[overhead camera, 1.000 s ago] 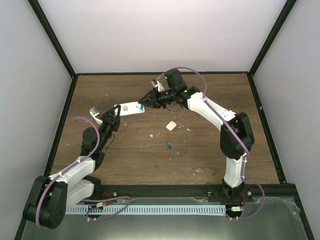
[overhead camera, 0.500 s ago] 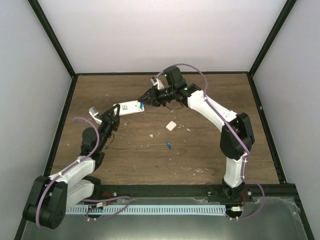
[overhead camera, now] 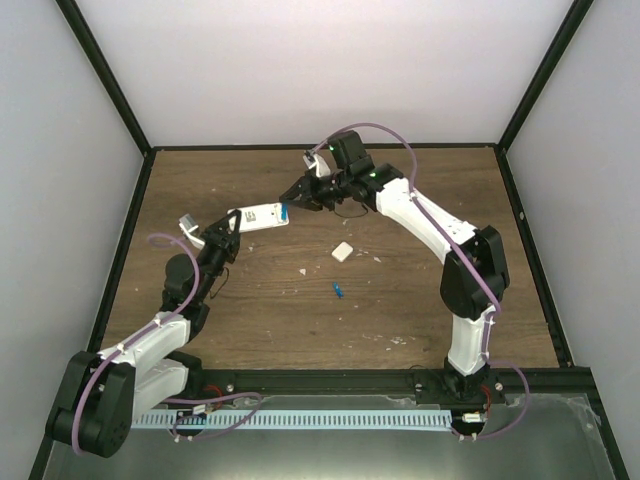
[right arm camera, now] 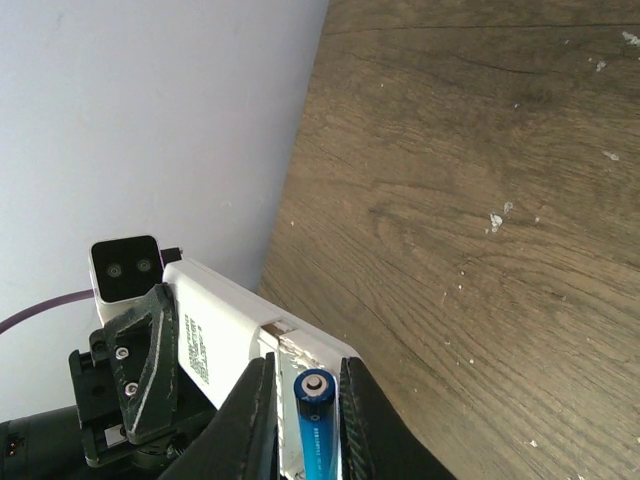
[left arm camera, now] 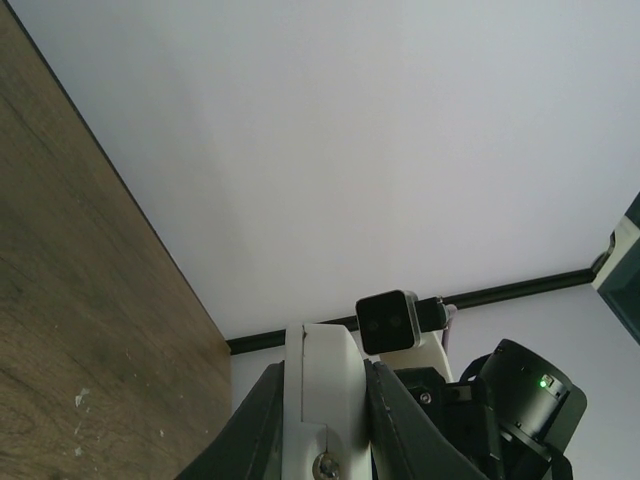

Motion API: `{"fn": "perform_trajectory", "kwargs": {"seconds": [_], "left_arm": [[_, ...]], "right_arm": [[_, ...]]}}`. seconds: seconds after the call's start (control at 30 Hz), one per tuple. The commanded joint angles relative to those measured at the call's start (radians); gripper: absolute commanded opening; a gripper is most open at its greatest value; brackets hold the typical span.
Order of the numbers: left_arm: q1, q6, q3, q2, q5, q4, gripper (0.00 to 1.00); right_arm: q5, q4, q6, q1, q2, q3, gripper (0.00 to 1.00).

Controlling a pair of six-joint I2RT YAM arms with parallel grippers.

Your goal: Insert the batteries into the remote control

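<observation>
One battery (right arm camera: 314, 425), pinched in the right hand (overhead camera: 293, 204), meets the open end of the remote control (overhead camera: 262, 215). The left hand (overhead camera: 228, 228) clamps that remote control aloft, seemingly to steady it.

Soft, even light fills the enclosure. The white walls (overhead camera: 300, 70) are bright without glare, and shadows on the brown desk (overhead camera: 400, 290) are faint. The overhead view is sharp; in the wrist views the close fingers (left arm camera: 255, 440) look slightly soft.

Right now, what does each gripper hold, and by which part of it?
Right gripper: one blue battery, by its sides, tip sticking out. Left gripper: the remote control, by the end away from that battery.
</observation>
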Motion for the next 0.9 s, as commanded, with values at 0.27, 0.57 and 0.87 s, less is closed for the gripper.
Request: {"fn": "perform_trajectory", "kwargs": {"seconds": [0.27, 0.57, 0.87], "left_arm": [[-0.003, 0.012, 0.000, 0.000, -0.007, 0.011, 0.00], [-0.003, 0.010, -0.001, 0.000, -0.005, 0.010, 0.00], [-0.004, 0.010, -0.001, 0.001, -0.005, 0.010, 0.00]], "right_arm": [[0.001, -0.018, -0.031, -0.001, -0.033, 0.050, 0.10], [-0.017, 0.003, -0.033, 0.002, -0.033, 0.050, 0.09], [-0.024, 0.005, -0.039, 0.007, -0.027, 0.057, 0.09]]}}
